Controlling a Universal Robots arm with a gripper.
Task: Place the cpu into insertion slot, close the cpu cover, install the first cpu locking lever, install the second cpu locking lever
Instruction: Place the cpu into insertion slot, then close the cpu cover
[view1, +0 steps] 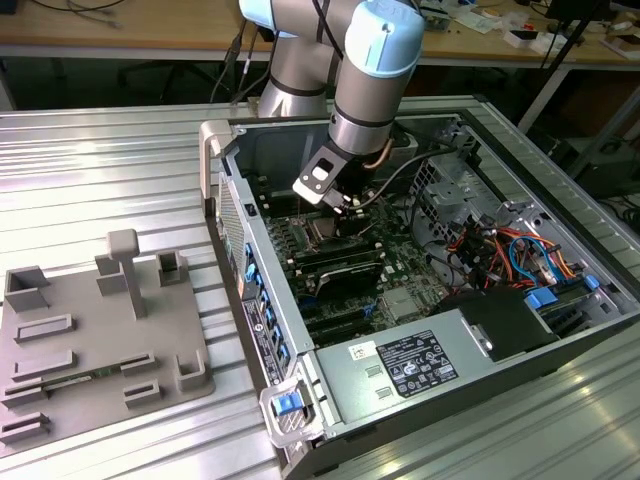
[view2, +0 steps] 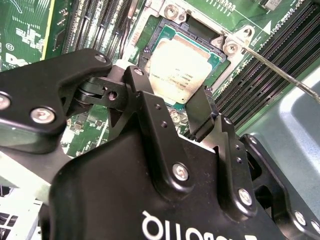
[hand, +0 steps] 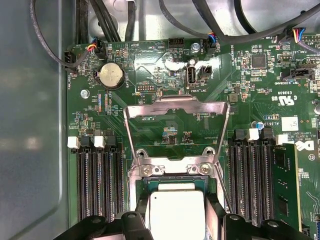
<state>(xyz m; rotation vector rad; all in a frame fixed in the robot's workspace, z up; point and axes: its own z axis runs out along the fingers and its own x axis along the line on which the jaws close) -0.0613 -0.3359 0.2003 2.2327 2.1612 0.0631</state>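
Note:
The cpu (view2: 182, 65) (hand: 177, 212), a silver-grey square chip, lies level with the insertion slot (view2: 165, 32) (hand: 150, 181), square to its metal frame. My gripper (view2: 170, 95) (hand: 177, 222) (view1: 335, 205) is down inside the computer case, and its black fingers (view2: 145, 105) press against two opposite edges of the chip, shut on it. The cpu cover (hand: 175, 106), a silvery frame plate with a window, stands swung open beyond the socket. One thin wire locking lever (view2: 280, 70) (hand: 223, 192) sticks out free beside the socket.
Black memory slots (hand: 97, 180) run along both sides of the socket, with a green memory card (hand: 285, 185) in one. Cables (view1: 500, 250) and a power supply (view1: 420, 365) crowd the case at the exterior view's right. A grey fixture plate (view1: 100, 340) lies on the table at its left.

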